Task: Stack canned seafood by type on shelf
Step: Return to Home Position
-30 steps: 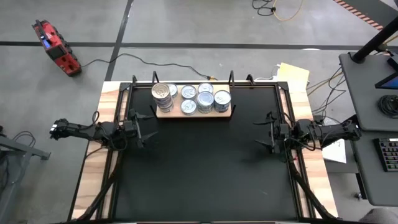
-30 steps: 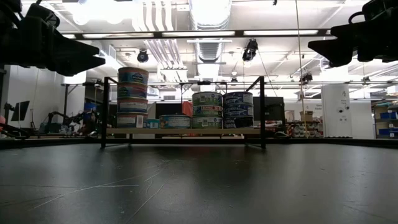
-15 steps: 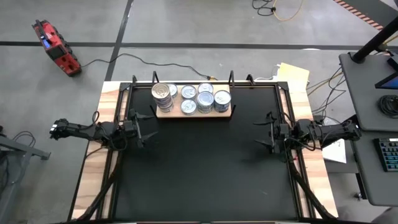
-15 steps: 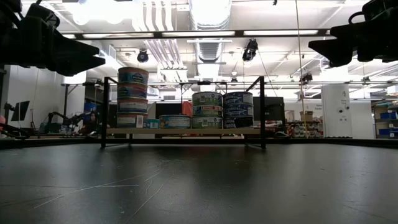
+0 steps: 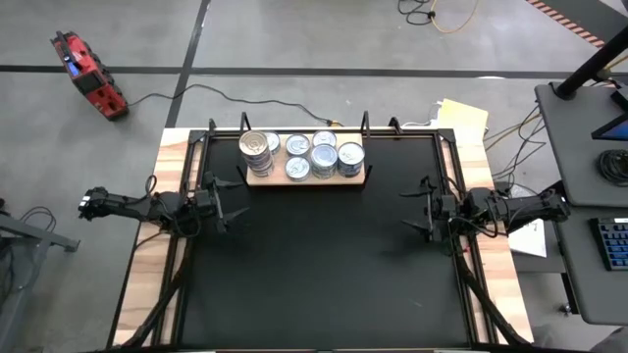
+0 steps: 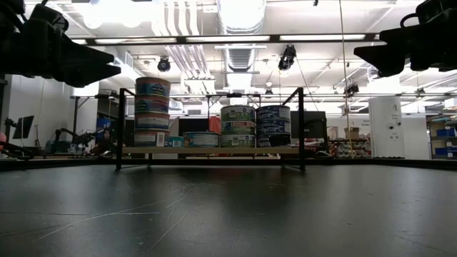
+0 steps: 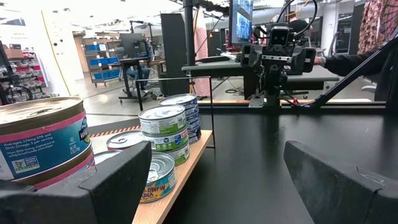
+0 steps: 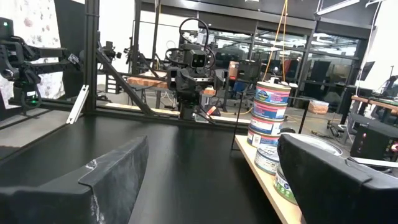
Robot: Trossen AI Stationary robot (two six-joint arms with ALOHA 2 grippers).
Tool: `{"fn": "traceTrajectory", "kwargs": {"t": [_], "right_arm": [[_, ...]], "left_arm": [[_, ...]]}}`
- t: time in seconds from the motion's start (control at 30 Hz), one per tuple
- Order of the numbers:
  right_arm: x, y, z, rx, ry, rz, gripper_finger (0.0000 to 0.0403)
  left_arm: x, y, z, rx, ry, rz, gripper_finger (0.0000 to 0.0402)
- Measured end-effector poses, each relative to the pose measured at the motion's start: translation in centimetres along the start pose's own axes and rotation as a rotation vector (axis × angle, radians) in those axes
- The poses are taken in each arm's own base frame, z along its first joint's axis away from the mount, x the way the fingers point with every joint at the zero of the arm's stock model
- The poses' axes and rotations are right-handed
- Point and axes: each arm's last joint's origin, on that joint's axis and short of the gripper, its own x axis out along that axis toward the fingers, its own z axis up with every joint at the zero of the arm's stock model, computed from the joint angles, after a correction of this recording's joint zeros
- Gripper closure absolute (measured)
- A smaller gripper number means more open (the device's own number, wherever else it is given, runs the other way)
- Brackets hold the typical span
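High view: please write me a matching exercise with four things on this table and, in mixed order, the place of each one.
Things:
1. left gripper
2. right gripper
3. tallest stack of cans
4. wooden board

Places:
A. at the far edge of the table
B. near the table's right side
C. on the board's left end
D. near the table's left side

Pairs: 1-D, 2-B, 3-C, 4-A

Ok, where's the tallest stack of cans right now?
In the high view, the tallest stack stands at the left end of the shelf, near the table's far edge, with shorter stacks to its right.
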Motion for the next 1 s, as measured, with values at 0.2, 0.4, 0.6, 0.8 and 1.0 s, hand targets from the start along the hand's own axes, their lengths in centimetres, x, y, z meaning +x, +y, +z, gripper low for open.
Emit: {"fn": "traceTrajectory", "kwargs": {"t": [0.2, 0.4, 0.6, 0.8, 1.0], "right_arm": [[0.00, 0.00, 0.00, 0.000, 0.000, 0.000, 0.0053], [0.00, 0.00, -0.01, 0.000, 0.001, 0.000, 0.0060], [0.00, 0.00, 0.00, 0.000, 0.000, 0.000, 0.0070], [0.00, 0.00, 0.00, 0.000, 0.000, 0.000, 0.0076], [0.00, -0.01, 0.01, 0.000, 0.000, -0.001, 0.0066]], "left_arm": [[0.00, 0.00, -0.01, 0.000, 0.001, 0.000, 0.0051], [0.00, 0.00, 0.00, 0.000, 0.000, 0.000, 0.0051], [0.00, 0.00, -0.01, 0.000, 0.000, 0.000, 0.0051], [0.00, 0.00, 0.00, 0.000, 0.000, 0.000, 0.0051], [0.00, 0.00, 0.00, 0.000, 0.000, 0.000, 0.0051]]}}
